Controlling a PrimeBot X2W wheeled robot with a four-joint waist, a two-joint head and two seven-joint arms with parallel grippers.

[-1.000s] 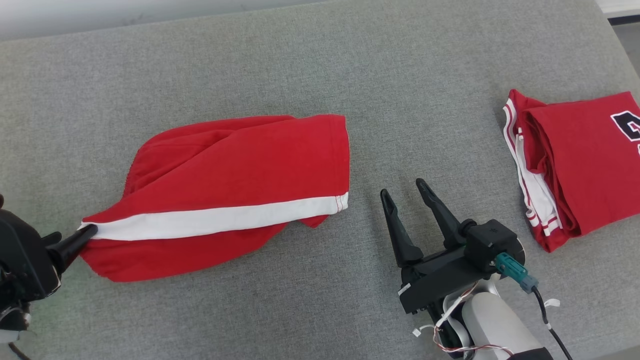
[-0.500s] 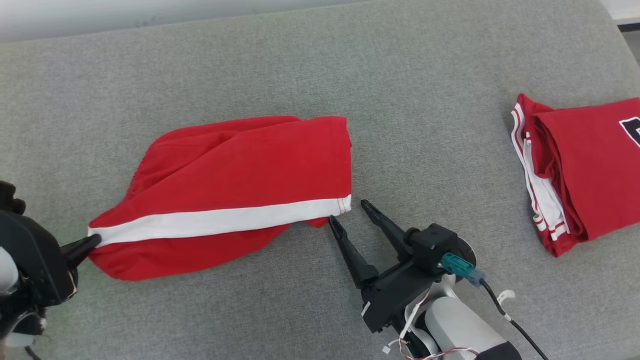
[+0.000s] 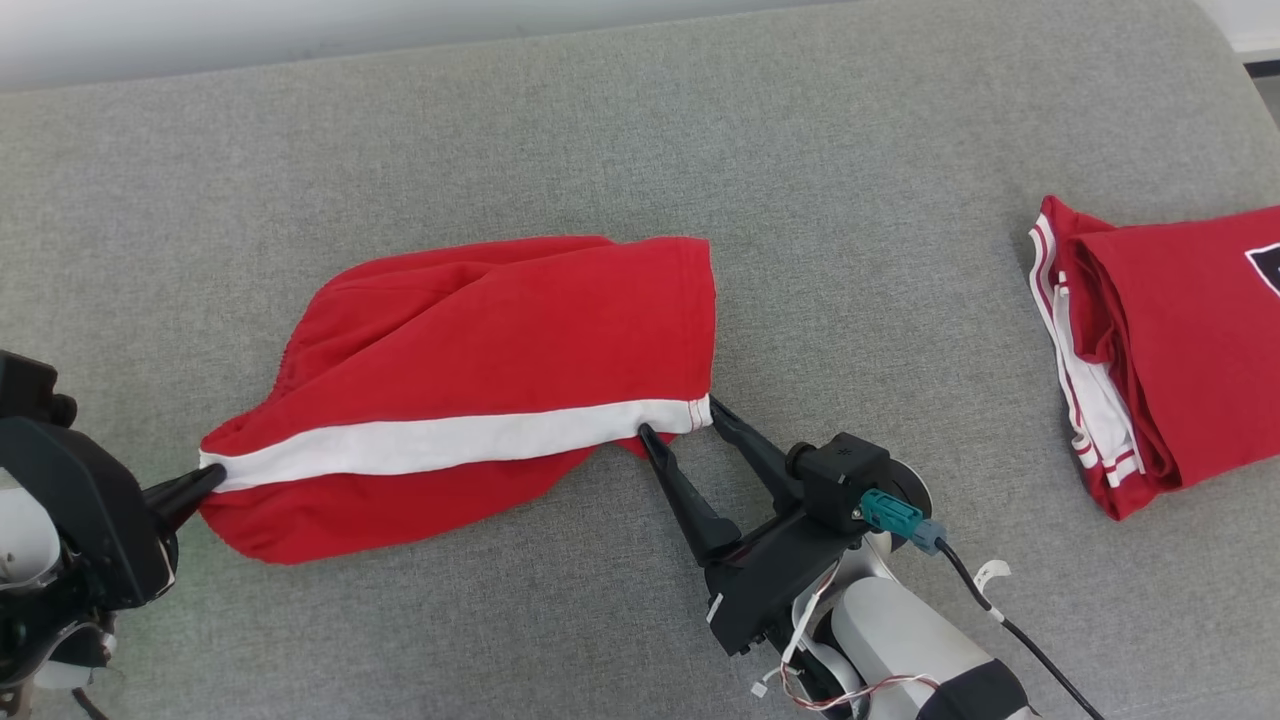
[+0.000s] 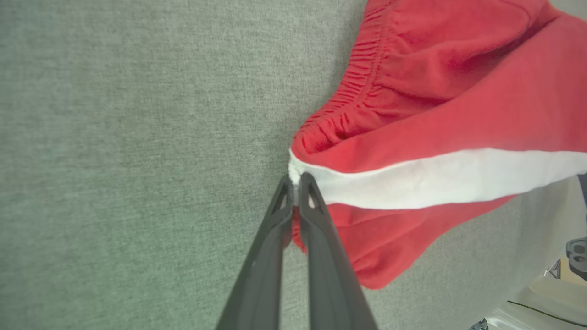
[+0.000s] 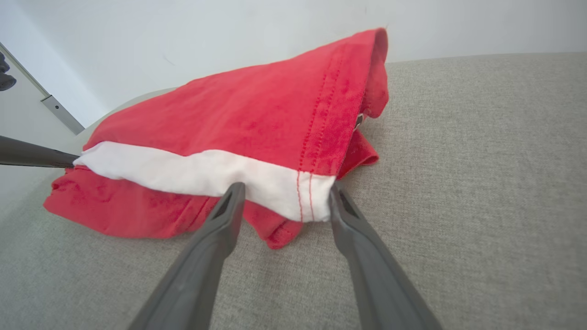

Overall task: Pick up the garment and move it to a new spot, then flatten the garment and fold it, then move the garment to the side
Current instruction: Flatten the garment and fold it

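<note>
while your left pincer (image 3: pixel 212 474) is clenched on the waistband end of the shorts (image 3: pixel 500 330), your right pincer (image 3: pixel 677 417) stands released, straddling the stripe (image 3: pixel 450 441) at the hem; the shorts lie on the table (image 3: pixel 600 130).

That folded red jersey (image 3: pixel 1180 370) on the right runs off the picture's edge, so its black print (image 3: pixel 1266 266) is unreadable. The left tool (image 3: pixel 210 478) is half cropped at the left edge too, and the red shorts (image 3: pixel 500 340) hide their own lower layers.
</note>
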